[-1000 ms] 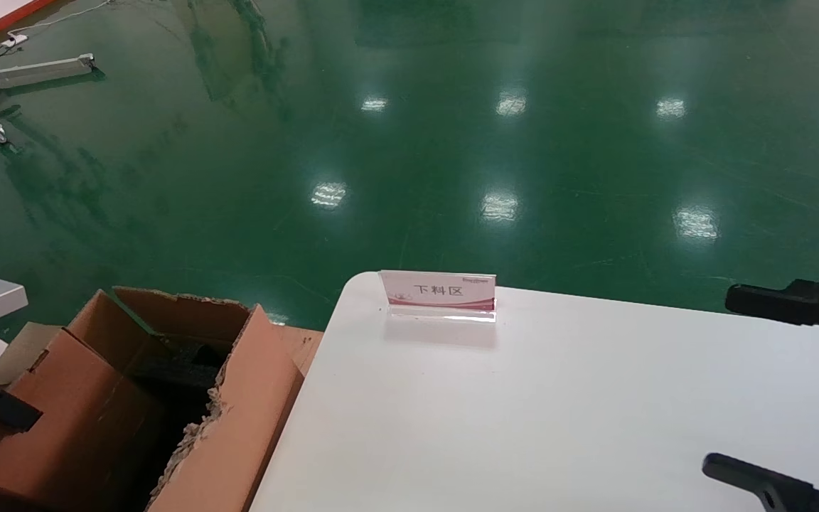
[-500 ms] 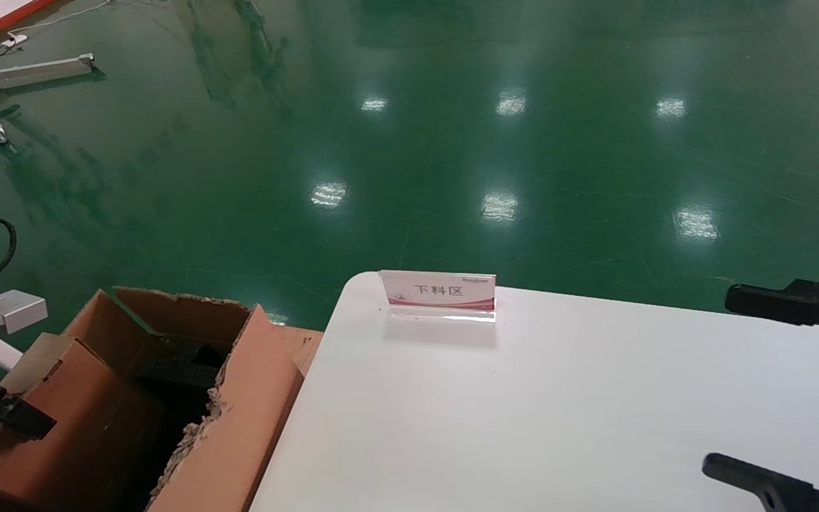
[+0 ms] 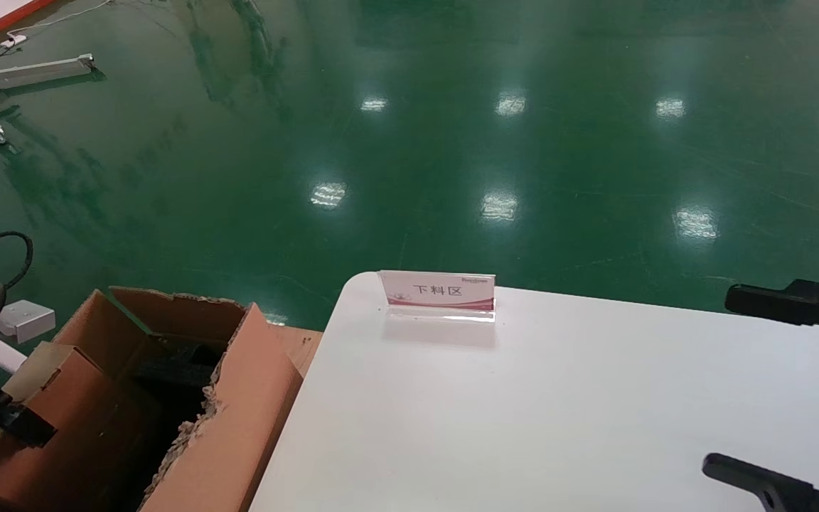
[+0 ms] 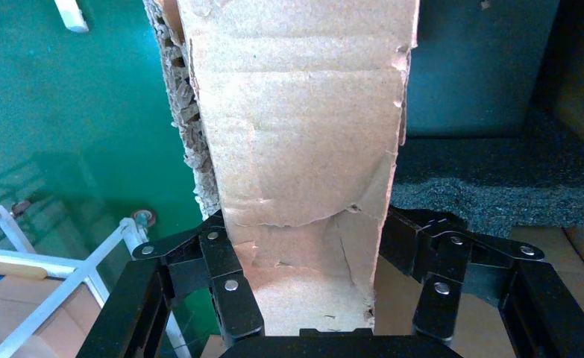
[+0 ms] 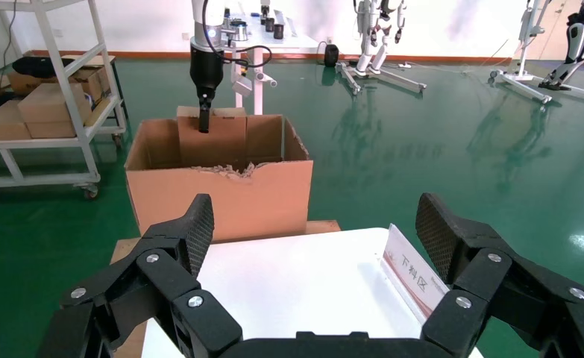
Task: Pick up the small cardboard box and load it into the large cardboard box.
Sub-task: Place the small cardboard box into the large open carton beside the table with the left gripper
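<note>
**Small box over the big one: snag risk**

While my left gripper (image 4: 303, 298) has its jaws clamped on the small cardboard box (image 4: 303, 149), that box hangs upright at the left wall of the large cardboard box (image 5: 218, 186), above the black foam (image 4: 497, 186). Right gripper (image 5: 315, 246) idles over the table (image 3: 559, 412) w/ jaws spread wide, nr the sign (image 3: 438, 291). Risk, imo: box's lower edge catches the ragged rim or foam going down, tilts, & slips from my grip.

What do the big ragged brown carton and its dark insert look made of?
The big ragged brown carton looks like matte corrugated cardboard: fluting shows along its torn rim. The dark insert seems to be coarse black foam, grainy and unreflective.
</note>
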You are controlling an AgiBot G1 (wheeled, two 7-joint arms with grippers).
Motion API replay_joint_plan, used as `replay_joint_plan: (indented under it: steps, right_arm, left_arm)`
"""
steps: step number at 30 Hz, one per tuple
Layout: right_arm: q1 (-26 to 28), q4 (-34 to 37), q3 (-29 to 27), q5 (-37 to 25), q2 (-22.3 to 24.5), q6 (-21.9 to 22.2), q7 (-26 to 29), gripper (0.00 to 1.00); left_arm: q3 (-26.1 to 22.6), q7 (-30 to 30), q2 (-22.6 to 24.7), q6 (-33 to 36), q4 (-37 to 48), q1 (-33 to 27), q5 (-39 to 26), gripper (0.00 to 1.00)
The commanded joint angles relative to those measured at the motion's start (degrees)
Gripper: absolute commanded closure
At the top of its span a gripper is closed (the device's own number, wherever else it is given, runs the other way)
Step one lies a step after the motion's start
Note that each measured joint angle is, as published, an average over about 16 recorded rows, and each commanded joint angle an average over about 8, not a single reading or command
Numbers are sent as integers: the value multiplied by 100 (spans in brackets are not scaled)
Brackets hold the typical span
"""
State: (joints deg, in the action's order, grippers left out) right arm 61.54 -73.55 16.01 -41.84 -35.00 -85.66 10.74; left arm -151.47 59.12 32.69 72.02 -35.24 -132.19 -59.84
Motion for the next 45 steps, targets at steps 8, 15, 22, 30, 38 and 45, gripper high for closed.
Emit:
replay_joint_plan:
  steps: [8,15,22,30,38,45]
  right_arm:
    - [0,0,0,0,0,0,0,0]
    - [0,0,0,0,0,0,0,0]
    - [-1,1,0,0,1,1,0,0]
    - [-1,2,-1,1,1,2,0,0]
    - [-1,2,-1,1,1,2,0,0]
    - [-1,1,0,0,1,1,0,0]
  left_arm:
    - [3,40,43,-40,27,118,3,0]
    - [4,48,53,-48,33,144,4,0]
    - [6,50,56,-53,35,159,3,0]
    - [5,50,57,-55,36,164,-8,0]
    - [2,49,55,-57,36,164,-9,0]
    - [4,49,56,-53,35,158,-3,0]
